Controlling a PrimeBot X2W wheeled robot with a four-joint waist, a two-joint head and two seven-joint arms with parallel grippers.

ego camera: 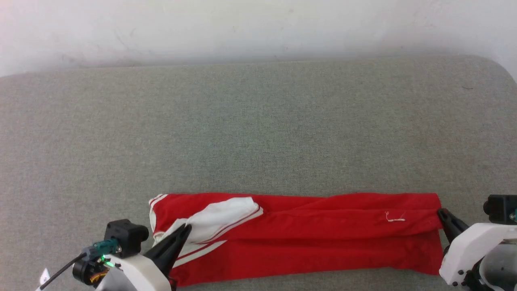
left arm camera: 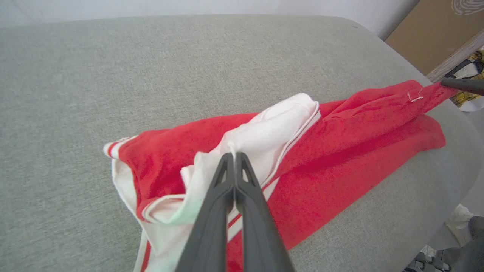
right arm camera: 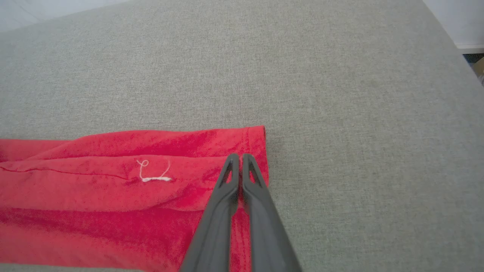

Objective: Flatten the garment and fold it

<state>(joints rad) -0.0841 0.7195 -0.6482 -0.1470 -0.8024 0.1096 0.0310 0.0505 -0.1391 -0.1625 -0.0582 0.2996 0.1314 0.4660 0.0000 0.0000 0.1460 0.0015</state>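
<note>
The garment, a red T-shirt folded on itself into a long band, lies along the near edge of the grey fabric surface, running from left of centre almost to the right-hand edge. A white sleeve is bunched on top at its left end, and a loose white thread sits near its right end. The left gripper has its two dark fingers pressed tight together on the white sleeve cloth, which is pinched at the tips in the left wrist view. The right gripper is closed just as tightly on the red hem at the band's right end, where the cloth is drawn to a point at its tip. The shirt's near left corner is hidden behind the left arm's housing, and both arms are cut off by the picture's bottom edge. A pale wall rises behind the far edge
</note>
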